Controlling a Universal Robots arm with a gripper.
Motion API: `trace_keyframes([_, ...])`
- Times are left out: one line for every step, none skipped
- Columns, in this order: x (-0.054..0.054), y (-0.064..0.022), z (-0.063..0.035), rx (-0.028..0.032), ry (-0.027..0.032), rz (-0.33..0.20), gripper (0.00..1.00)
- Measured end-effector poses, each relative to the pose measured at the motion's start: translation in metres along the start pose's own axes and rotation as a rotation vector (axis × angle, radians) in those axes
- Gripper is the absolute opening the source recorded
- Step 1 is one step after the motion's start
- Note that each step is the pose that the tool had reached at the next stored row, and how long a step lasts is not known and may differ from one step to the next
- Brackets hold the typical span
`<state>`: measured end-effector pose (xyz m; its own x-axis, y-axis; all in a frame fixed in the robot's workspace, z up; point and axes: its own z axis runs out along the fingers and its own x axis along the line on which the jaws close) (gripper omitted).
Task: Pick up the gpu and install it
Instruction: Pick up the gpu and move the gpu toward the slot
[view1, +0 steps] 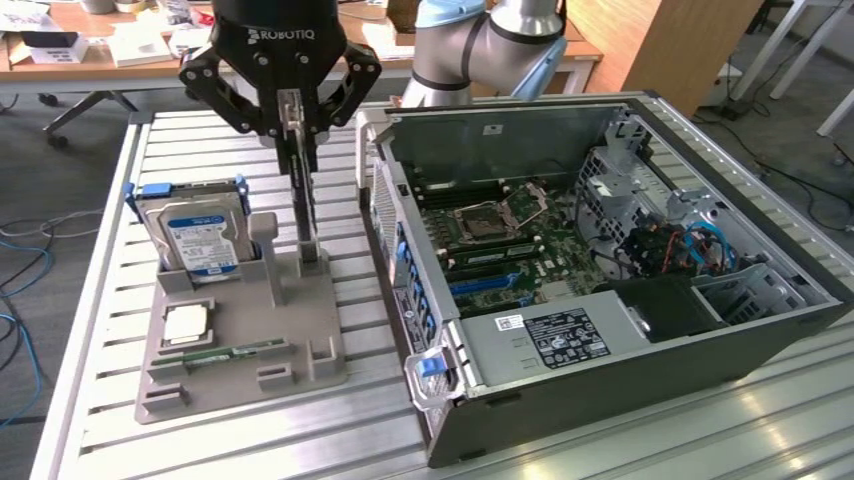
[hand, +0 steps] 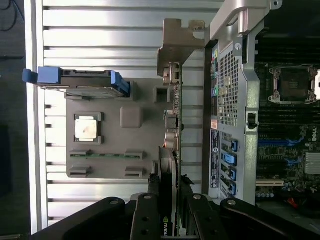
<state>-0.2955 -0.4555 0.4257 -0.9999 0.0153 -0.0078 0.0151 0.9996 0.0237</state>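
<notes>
The gpu (view1: 306, 210) is a thin dark card seen edge-on, standing upright over the grey parts stand (view1: 314, 330). Its lower end is at the stand's slot beside a grey post; I cannot tell whether it has lifted clear. My gripper (view1: 299, 140) comes straight down from above and is shut on the card's top edge, one finger on each face. In the wrist view the gpu (hand: 169, 170) runs between the black fingers (hand: 150, 210), with my gripper (hand: 169, 202) clamped on it. Its silver end bracket (hand: 176, 47) sticks out at the far end.
On the stand sit a hard drive in a blue caddy (view1: 200, 235), a processor chip (view1: 187, 322) and a green memory stick (view1: 234, 350). The open computer case (view1: 747, 330) lies close on the exterior view's right, motherboard (view1: 514, 240) exposed. Everything rests on a slatted aluminium table (view1: 94, 330).
</notes>
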Motion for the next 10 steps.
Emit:
trace_keyframes([-0.001,0.0,-0.0001,0.0,0.0001,0.0,0.26])
trace_keyframes([-0.002,0.0,0.0,0.0,0.0,0.0,0.26])
trace_keyframes([-0.004,0.0001,0.0001,-0.0002,-0.0001,0.0,0.26])
trace_keyframes([-0.006,0.0001,0.0001,-0.0001,-0.0001,0.0,0.26])
trace_keyframes([-0.009,0.0001,0.0001,0.0,0.0,0.0,0.26])
trace_keyframes([-0.012,0.0002,0.0001,0.0,0.0,0.0,0.26])
trace_keyframes([-0.016,0.0002,0.0002,-0.0001,-0.0001,0.0,0.26])
trace_keyframes([-0.019,0.0002,0.0003,-0.0002,-0.0002,0.0,0.26])
trace_keyframes([-0.023,0.0003,0.0003,-0.0003,-0.0001,0.0,0.26])
trace_keyframes([-0.027,0.0004,0.0003,-0.0005,-0.0001,0.0,0.26])
